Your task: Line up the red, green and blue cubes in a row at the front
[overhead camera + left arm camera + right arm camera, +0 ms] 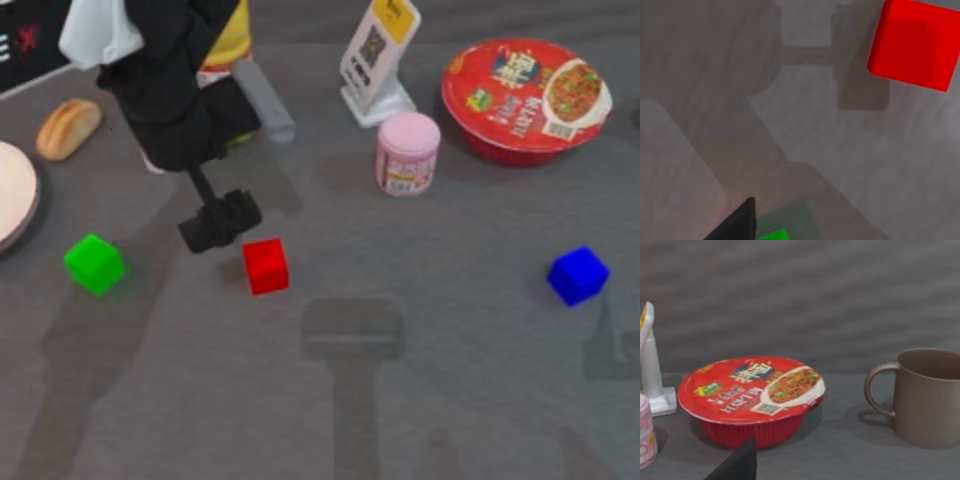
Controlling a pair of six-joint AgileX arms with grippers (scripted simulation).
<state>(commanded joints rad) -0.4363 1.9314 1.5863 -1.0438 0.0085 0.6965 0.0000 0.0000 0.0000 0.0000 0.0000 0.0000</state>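
Observation:
The red cube [265, 265] lies left of the table's middle. The green cube [95, 263] sits near the left side and the blue cube [577, 275] far to the right. My left gripper [220, 222] hovers just behind and left of the red cube, open and holding nothing. In the left wrist view the red cube [912, 42] lies off to one side, apart from the dark finger [740, 222], and a sliver of the green cube [771, 235] shows at the edge. My right gripper is out of the top view; one finger [740, 462] shows, open and holding nothing.
Along the back stand a pink cup [407, 152], a red noodle bowl [527, 97], a white sign stand [378, 60] and a bread roll [68, 128]. A plate [12, 190] pokes in at the left edge. A brown mug [925, 395] stands beside the bowl.

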